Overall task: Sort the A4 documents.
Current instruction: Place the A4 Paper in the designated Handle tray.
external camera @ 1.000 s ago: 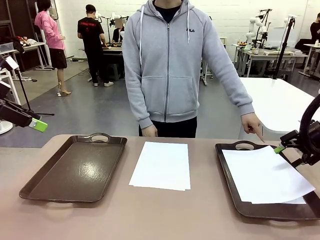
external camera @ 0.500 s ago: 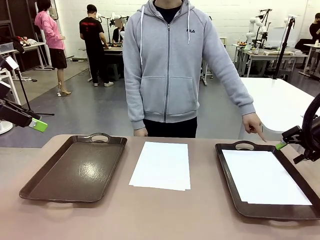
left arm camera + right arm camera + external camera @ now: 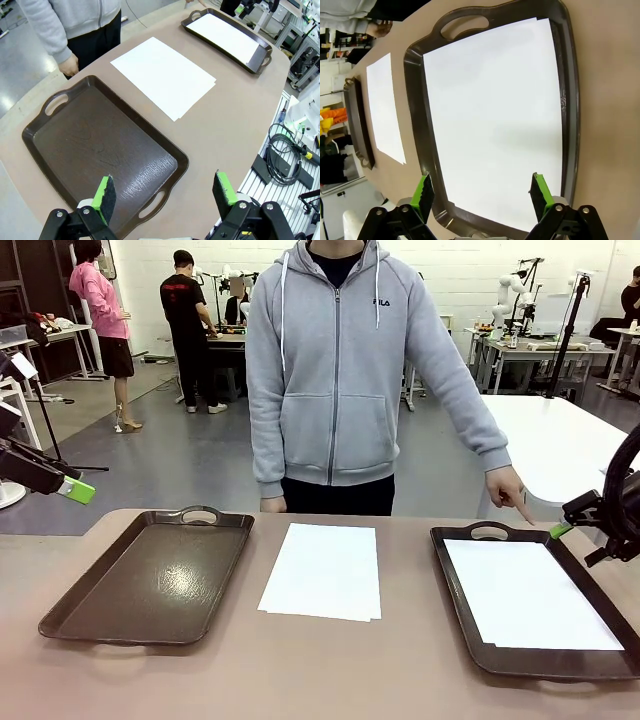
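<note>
Our left gripper (image 3: 164,191) has its jaws spread wide and holds nothing. It hangs up high and looks down at the left tray (image 3: 100,150), which is bare inside. Our right gripper (image 3: 481,194) is spread wide too, with nothing in it, above the right tray (image 3: 417,130). At least two sheets lie flat inside that tray. The pile (image 3: 322,570) of papers lies on the table (image 3: 300,670), in the middle of the front view, between the two trays.

What can go wrong? The papers are thin and lie flat, so we think our fingers may slide over the top one and not catch it. We may also pinch two at once, or bend a corner. Each tray has a raised rim, and a paper may catch on it and land crooked. Far back, a person's hand (image 3: 508,490) points down just by the right tray's handle. We may bump it if we rush.

The front view gives us the pointing hand. The right wrist view tells us best how straight the sheets sit. The left wrist view gives us the left tray's near handle.
</note>
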Controlling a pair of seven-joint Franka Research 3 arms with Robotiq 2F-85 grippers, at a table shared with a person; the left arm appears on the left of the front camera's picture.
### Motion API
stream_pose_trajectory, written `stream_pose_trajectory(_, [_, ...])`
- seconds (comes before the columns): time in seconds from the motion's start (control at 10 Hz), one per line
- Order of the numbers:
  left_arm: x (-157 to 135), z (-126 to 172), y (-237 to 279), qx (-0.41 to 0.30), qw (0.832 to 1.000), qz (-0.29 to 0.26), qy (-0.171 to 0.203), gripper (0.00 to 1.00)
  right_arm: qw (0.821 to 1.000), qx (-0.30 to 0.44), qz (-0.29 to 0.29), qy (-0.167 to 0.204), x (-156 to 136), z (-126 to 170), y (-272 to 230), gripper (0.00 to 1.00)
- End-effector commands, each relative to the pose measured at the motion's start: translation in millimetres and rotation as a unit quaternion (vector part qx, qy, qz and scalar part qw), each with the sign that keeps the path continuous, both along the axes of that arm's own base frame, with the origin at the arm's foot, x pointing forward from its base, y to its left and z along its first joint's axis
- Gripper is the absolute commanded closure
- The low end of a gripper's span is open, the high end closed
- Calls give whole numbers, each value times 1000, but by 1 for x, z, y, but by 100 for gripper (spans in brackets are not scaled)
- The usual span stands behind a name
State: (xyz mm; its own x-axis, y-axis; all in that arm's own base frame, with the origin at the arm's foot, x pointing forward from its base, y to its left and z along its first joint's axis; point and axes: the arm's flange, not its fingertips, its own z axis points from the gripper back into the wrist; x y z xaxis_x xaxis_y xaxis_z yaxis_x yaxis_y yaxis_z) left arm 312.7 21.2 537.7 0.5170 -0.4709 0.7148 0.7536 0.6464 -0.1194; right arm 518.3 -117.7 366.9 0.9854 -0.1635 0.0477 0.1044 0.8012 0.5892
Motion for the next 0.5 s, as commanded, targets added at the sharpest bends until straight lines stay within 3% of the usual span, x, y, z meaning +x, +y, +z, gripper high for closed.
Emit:
stream_pose_trajectory(0.0, [1, -2, 2, -6, 1000, -11, -7, 0, 1000, 0, -1, 0, 0, 0, -1, 0])
stream_pose_trajectory(0.4, [1, -2, 2, -6, 1000, -11, -7, 0, 1000, 0, -1, 0, 0, 0, -1, 0])
